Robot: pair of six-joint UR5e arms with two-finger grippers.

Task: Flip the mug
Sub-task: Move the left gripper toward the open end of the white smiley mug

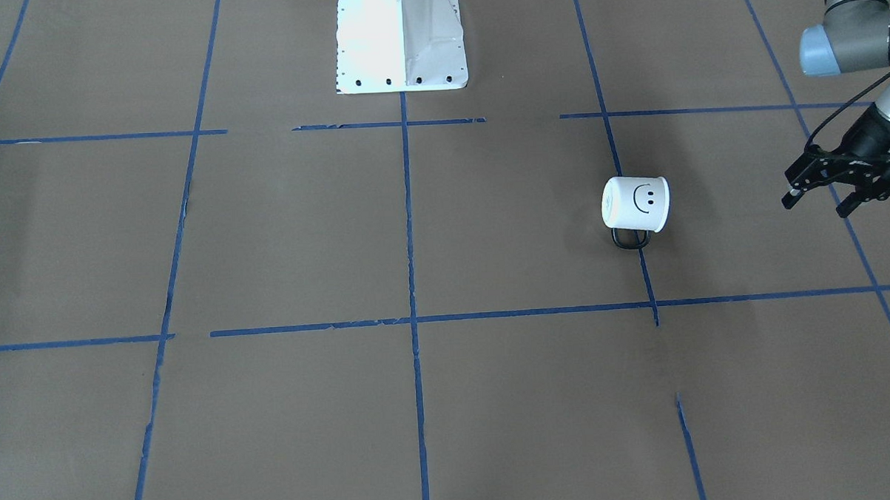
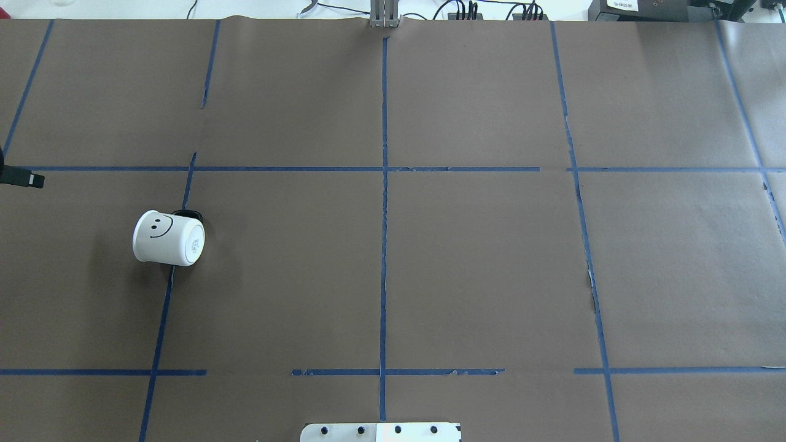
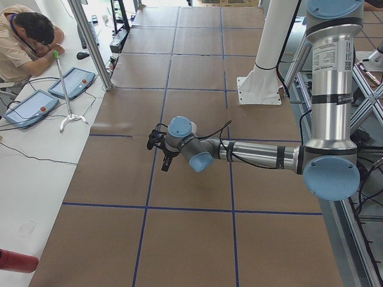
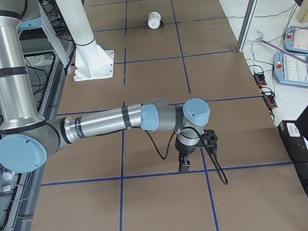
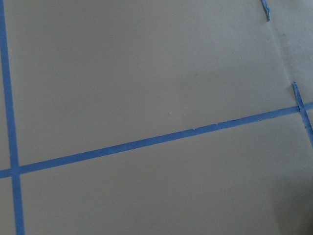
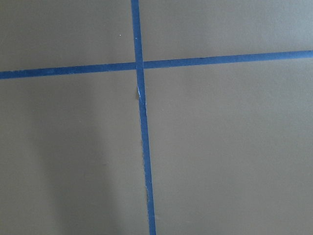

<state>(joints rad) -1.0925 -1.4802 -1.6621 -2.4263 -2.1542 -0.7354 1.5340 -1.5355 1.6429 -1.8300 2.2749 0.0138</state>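
Note:
The white mug (image 1: 636, 204) with a black smiley face lies on its side on the brown table, on the robot's left. Its flat base points toward the table's middle, and its thin black handle (image 1: 630, 239) rests on the table on the operators' side. It also shows in the overhead view (image 2: 167, 238) and, far off, in the exterior right view (image 4: 155, 20). My left gripper (image 1: 819, 202) is open and empty. It hovers apart from the mug, further out to the robot's left. My right gripper (image 4: 183, 163) shows only in the exterior right view, low over the table; it is open.
The white robot pedestal (image 1: 400, 37) stands at the table's robot-side edge. Blue tape lines (image 2: 384, 184) grid the brown paper. An operator (image 3: 27, 42) sits beside the table with tablets (image 3: 72, 82). Pendants (image 4: 300, 39) lie on a side bench.

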